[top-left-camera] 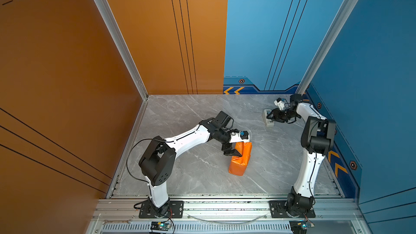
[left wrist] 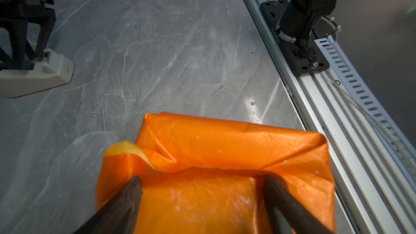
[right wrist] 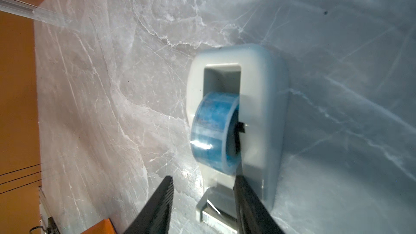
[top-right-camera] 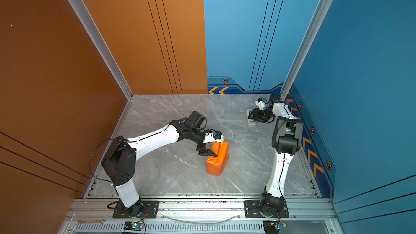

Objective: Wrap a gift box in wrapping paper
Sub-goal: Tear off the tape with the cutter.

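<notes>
- The paper (top-left-camera: 240,160) sits bundled orange side out near mid-counter; the box is hidden from me.
- The left pincer (top-left-camera: 234,153) leans on the bundle from its own arm's side. Its jaws are wide apart, and the fingertips (left wrist: 135,185) press into the paper rather than clamping it.
- The right pincer (top-left-camera: 269,116) hangs over the dispenser (top-left-camera: 269,124) near the back right corner, jaws partly apart, nothing pinched that I can see.
- Bare counter (top-left-camera: 191,172) surrounds the bundle, with a wide stretch between it and the dispenser. The front rail (top-left-camera: 225,202) is near the bundle's near end but apart.
- Only the left wrist view shows a pale yellow lip (left wrist: 129,148) curling up at one corner.
- The right wrist view shows the blue roll (right wrist: 213,131) best.
</notes>
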Tool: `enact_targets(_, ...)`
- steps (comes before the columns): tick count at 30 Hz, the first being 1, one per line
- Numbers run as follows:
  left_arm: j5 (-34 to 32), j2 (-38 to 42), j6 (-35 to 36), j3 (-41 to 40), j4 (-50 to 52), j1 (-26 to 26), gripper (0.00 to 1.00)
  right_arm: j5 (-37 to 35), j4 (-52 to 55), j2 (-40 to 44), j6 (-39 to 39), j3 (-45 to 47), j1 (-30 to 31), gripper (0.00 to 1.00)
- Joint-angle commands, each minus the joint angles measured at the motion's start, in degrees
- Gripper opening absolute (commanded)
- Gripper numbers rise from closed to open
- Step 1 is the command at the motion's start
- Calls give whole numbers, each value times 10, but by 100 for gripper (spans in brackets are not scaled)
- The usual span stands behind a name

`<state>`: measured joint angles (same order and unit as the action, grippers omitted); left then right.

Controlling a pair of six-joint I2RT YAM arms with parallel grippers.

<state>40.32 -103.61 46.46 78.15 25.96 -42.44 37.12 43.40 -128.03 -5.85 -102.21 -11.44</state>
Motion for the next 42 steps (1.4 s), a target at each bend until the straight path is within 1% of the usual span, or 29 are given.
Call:
enact_targets(1, -74, -38, -2, -17, 66, -4, 85, -91, 53, -10, -2, 6, 6, 49)
enact_targets(5, -74, -39, -2, -15, 65, -4, 85, -111, 54, -9, 2, 5, 7, 49)
enact_targets(7, -74, -39, -2, -15, 66, -4, 85, -102, 55, -13, 0, 2, 8, 47)
enact_targets(8, -74, -39, -1, -15, 66, -4, 85, -88, 56, -17, 0, -1, 7, 46)
enact_targets(13, -74, -38, 0, -15, 66, -4, 85, 48, 65, -41, 12, -24, -13, 43)
enact_targets(15, -73, -39, 0, -14, 66, -4, 85, 77, 65, -44, 9, -24, -17, 43)
enact_targets(18, -72, -39, 0, -14, 66, -5, 85, 128, 65, -50, 7, -27, -26, 39)
enact_targets(24, -72, -41, 0, -10, 66, -5, 85, 183, 65, -71, 1, -31, -37, 34)
enact_targets(28, -72, -40, 0, -10, 66, -5, 85, 196, 66, -80, -1, -36, -37, 31)
enact_targets(31, -73, -40, 0, -9, 66, -5, 85, 215, 69, -88, -6, -40, -38, 31)
enact_targets(34, -74, -42, -1, -8, 66, -6, 85, 218, 74, -90, -9, -43, -38, 30)
enact_targets(42, -76, -42, 0, -4, 67, -8, 85, 226, 81, -93, -15, -46, -40, 21)
